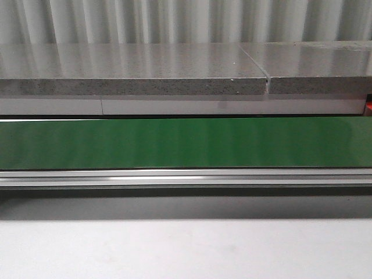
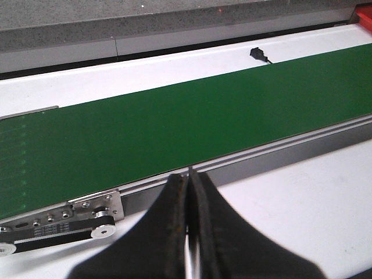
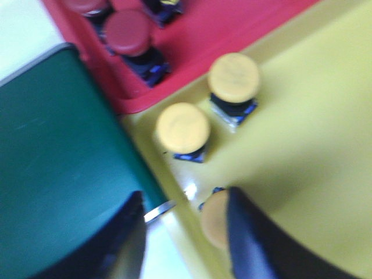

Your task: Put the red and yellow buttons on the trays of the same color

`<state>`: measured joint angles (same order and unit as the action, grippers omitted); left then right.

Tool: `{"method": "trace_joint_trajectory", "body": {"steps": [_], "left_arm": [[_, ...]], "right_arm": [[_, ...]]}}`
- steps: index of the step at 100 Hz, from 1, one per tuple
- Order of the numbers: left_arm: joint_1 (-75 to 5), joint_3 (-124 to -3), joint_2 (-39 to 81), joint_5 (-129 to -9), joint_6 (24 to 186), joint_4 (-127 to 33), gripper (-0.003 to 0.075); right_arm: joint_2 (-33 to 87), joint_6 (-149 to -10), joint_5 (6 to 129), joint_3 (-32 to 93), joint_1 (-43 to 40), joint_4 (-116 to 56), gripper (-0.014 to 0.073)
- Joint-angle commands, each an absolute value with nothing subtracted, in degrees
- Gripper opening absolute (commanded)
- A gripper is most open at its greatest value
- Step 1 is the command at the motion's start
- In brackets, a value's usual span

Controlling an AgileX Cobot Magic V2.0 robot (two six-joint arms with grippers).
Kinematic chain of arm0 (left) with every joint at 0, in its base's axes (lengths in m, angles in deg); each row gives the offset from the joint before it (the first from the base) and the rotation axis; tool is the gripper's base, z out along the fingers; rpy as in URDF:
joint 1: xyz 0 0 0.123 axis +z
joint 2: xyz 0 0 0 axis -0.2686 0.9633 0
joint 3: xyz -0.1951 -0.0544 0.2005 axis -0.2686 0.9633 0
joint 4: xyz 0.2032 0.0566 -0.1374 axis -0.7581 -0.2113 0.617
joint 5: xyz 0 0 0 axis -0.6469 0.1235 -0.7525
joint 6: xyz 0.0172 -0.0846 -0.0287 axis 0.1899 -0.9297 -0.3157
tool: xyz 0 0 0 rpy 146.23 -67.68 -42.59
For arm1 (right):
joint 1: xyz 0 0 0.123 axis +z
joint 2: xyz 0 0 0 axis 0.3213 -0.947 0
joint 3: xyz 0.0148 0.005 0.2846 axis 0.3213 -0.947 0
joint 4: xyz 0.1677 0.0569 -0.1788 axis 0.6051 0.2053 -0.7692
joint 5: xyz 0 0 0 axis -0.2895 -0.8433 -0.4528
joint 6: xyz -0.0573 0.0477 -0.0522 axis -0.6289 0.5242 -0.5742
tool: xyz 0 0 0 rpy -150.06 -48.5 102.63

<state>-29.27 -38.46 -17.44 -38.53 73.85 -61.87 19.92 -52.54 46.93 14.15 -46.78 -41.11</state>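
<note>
1. Right hand [image 3: 185,232] hangs over the yellow tray [image 3: 302,116], fingers spread apart, gripping nothing; a yellow button [image 3: 214,224] sits just beside one finger.
2. Two more yellow buttons [image 3: 183,129] stand in that tray, red buttons [image 3: 128,32] in the red tray [image 3: 221,35] alongside.
3. Left hand [image 2: 189,232] is pinched closed and empty, low over the white tabletop [image 2: 302,197] beside the green conveyor belt [image 2: 174,128].

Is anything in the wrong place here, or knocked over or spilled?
Nothing stands out. The round yellow-capped buttons sit in the yellow plastic tray, the red-capped buttons in the red plastic tray, all upright as far as the blur shows. The green conveyor belt is bare.
</note>
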Motion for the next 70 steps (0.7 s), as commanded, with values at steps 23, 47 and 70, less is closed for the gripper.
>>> {"method": "trace_joint_trajectory", "body": {"steps": [23,47,70], "left_arm": [[-29.77,-39.87,-17.12,-42.26,73.66,-60.65,-0.002],[-29.77,-39.87,-17.12,-42.26,73.66,-60.65,-0.002],[-29.77,-39.87,-17.12,-42.26,73.66,-60.65,-0.002]], "right_arm": [[24.26,-54.73,46.7,16.24,-32.81,-41.51,-0.0064],[26.9,-54.28,47.05,17.16,-22.7,-41.53,-0.0064],[29.63,-51.63,46.79,17.16,-18.51,-46.82,-0.0064]]}}
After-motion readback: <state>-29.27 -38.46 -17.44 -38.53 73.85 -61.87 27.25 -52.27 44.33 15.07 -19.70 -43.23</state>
